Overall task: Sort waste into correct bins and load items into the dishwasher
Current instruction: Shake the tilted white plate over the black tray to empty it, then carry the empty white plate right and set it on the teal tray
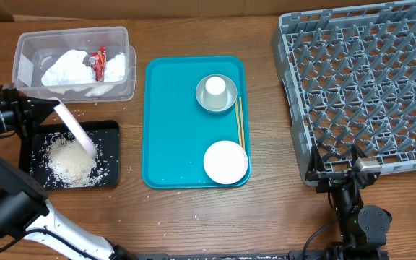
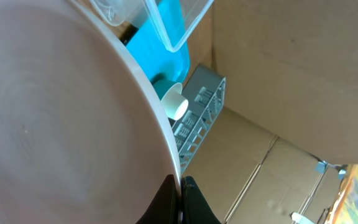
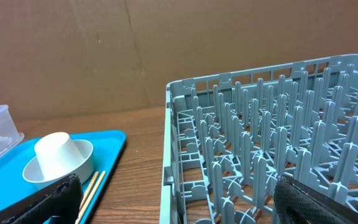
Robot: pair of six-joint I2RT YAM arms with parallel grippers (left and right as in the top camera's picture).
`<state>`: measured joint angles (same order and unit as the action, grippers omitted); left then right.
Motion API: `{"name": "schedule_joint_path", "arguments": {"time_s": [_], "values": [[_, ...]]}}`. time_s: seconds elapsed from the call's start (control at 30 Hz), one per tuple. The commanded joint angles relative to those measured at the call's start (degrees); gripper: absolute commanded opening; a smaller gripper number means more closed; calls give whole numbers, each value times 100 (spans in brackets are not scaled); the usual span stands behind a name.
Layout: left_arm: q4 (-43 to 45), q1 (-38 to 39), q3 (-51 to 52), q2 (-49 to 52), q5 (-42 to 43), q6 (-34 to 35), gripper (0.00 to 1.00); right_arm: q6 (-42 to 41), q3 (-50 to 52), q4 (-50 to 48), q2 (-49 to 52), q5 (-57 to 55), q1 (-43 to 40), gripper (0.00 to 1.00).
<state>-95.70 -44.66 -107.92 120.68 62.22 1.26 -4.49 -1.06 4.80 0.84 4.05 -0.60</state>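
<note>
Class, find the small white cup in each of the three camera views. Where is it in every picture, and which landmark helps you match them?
Overhead: the cup sits in the bowl, upper right on the teal tray.
Left wrist: cup mid-frame, just right of the plate rim.
Right wrist: cup lower left, in the bowl.
Shared landmark: the grey dish rack.

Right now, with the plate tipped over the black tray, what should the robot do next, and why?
Probably lift the plate clear and start toward the rack. The left hand grips it tilted over the black tray, the rice lies in the tray, and the plate face looks clean.
</note>
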Motion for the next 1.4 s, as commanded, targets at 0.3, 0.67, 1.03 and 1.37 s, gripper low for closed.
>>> {"name": "schedule_joint_path", "arguments": {"time_s": [0.3, 0.67, 1.03, 1.37], "values": [[-79, -181, 52, 39, 562, -494, 4, 4, 59, -22, -55, -37, 22, 100], [-118, -164, 98, -160, 472, -385, 4, 4, 59, -22, -55, -37, 22, 100], [-118, 535, 101, -933, -249, -76, 4, 4, 59, -22, -55, -37, 22, 100], [-116, 2721, 101, -1816, -1106, 319, 4, 4, 59, -22, -55, -37, 22, 100]]}}
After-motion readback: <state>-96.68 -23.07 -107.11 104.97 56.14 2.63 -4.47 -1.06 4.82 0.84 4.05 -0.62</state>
